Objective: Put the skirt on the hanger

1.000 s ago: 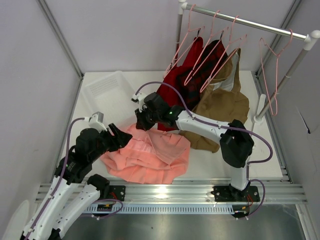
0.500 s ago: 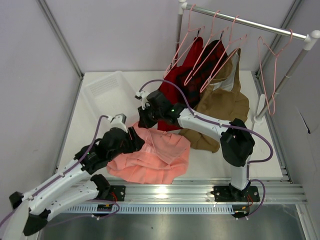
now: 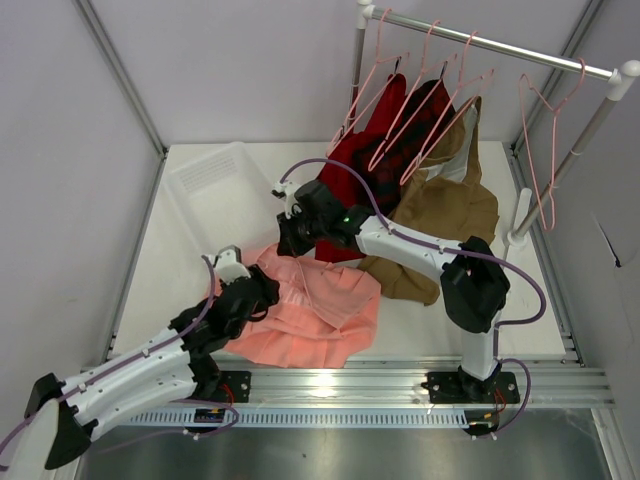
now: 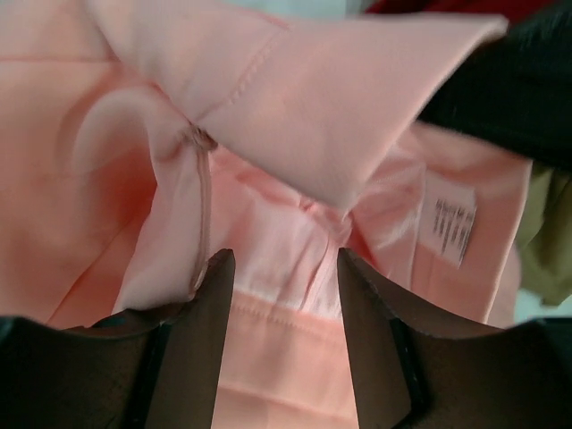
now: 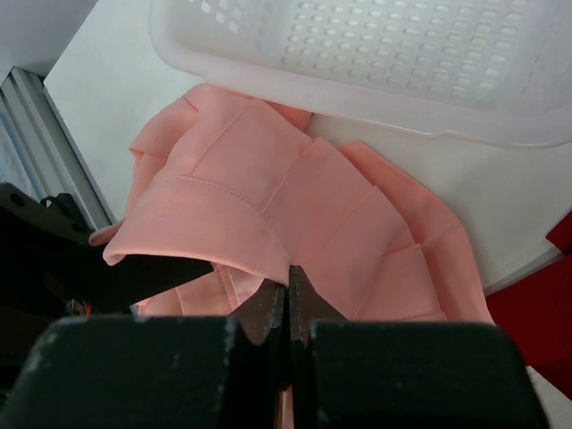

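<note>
The salmon-pink skirt [image 3: 320, 320] lies crumpled on the table near the front edge. My right gripper [image 3: 288, 240] is shut on a folded edge of the skirt [image 5: 268, 188] and holds that flap raised; its jaws [image 5: 288, 273] meet with cloth pinched at the tips. Under the raised flap, my left gripper [image 3: 262, 290] stands open at the skirt's left side. Its two fingers straddle a stitched band of the skirt [image 4: 295, 134] without clamping it [image 4: 281, 259]. An empty pale-pink hanger [image 3: 529, 150] hangs at the right end of the rail.
A silver rail [image 3: 500, 45] at the back right carries several more pink hangers, a dark red garment [image 3: 350, 170] and a tan-brown garment [image 3: 445, 215]. A white perforated basket [image 3: 210, 180] sits behind the skirt, close to the right gripper [image 5: 402, 54].
My left arm has stretched forward and lowered, bringing its gripper in under the raised flap from the left, jaws slightly narrower. The right gripper stayed in place, still holding the cloth.
</note>
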Robot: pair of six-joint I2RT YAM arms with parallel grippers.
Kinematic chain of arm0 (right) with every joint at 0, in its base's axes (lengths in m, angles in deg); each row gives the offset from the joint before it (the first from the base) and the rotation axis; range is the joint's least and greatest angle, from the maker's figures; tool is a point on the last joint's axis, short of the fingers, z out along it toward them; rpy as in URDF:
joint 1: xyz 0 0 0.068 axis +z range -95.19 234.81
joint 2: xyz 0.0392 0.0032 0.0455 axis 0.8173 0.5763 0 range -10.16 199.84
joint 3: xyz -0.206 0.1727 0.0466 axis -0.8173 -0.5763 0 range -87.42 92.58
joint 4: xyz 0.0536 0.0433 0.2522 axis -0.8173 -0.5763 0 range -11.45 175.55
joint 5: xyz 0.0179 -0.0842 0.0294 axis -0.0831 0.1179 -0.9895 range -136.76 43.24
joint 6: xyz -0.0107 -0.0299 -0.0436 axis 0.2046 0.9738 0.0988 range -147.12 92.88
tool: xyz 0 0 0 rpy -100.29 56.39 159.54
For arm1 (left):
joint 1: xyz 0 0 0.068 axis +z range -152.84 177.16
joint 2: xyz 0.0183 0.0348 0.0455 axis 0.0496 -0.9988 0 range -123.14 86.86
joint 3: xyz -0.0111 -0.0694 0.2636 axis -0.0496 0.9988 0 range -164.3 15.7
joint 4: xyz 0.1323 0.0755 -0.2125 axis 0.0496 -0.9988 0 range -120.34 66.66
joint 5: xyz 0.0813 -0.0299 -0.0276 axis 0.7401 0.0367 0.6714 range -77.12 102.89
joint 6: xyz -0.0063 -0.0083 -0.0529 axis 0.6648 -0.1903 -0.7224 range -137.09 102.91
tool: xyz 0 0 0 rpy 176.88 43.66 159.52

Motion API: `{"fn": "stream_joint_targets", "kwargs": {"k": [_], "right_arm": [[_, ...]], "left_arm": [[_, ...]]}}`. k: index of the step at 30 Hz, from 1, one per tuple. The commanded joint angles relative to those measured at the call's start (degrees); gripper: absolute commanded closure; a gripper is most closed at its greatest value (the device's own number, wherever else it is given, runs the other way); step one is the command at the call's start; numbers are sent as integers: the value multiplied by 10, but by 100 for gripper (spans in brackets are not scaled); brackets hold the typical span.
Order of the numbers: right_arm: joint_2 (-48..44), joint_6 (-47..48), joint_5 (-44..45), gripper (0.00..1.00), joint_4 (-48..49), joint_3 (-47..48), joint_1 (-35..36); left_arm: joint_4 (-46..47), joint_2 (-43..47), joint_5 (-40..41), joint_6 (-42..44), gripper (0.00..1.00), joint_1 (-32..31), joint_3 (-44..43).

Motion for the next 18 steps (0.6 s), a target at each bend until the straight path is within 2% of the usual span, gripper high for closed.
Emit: {"fn": "stream_joint_targets", "kwargs": {"k": [1,12,18], "right_arm": [[7,-10,-14,100,-1,24,-2],[12,-36,-19,100,11,25,-8],[18,-55,-37,100,16,29,-19]], "left_arm": [[132,12,25,-16,45,30,26],[251,63,-60,-21,46,155,102],[292,63,-67,-8,44,175,123]]}}
